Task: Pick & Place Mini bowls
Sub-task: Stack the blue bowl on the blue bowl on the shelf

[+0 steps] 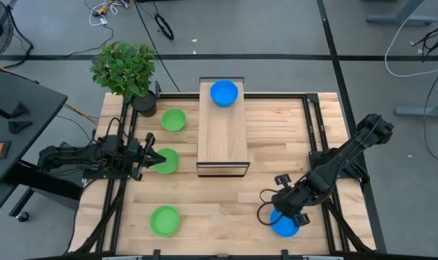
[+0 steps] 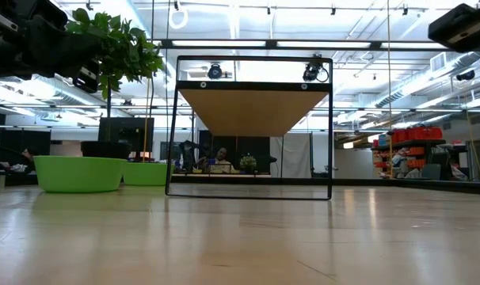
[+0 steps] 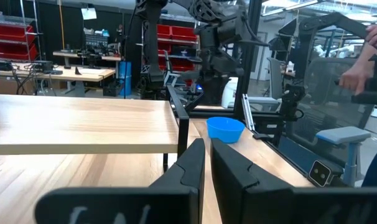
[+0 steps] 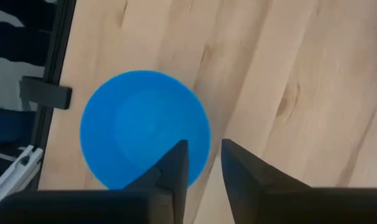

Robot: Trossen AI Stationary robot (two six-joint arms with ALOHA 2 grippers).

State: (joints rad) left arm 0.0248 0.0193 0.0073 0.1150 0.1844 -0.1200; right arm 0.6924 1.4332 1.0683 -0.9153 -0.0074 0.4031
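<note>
While the left arm waits by a green bowl point(image 1: 165, 160), right fingers point(image 4: 176, 168) narrowly parted, hovering over blue bowl point(image 4: 145, 127) rim.

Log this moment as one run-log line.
right end effector: above round blue plastic bowl, nearly closed | left end effector: beside green bowl

**Butcher-block table and its load**

A pale wooden table point(image 1: 226, 209) carries a small wooden riser shelf point(image 1: 222, 130) at its centre back; a blue bowl point(image 1: 224, 93) sits on the shelf's far end; left of the shelf lie three green bowls point(image 1: 173, 120), point(image 1: 164, 161), point(image 1: 165, 220); a potted plant point(image 1: 125, 68) stands beyond them; right of and nearer than the shelf rests another blue bowl point(image 1: 285, 226).
</note>
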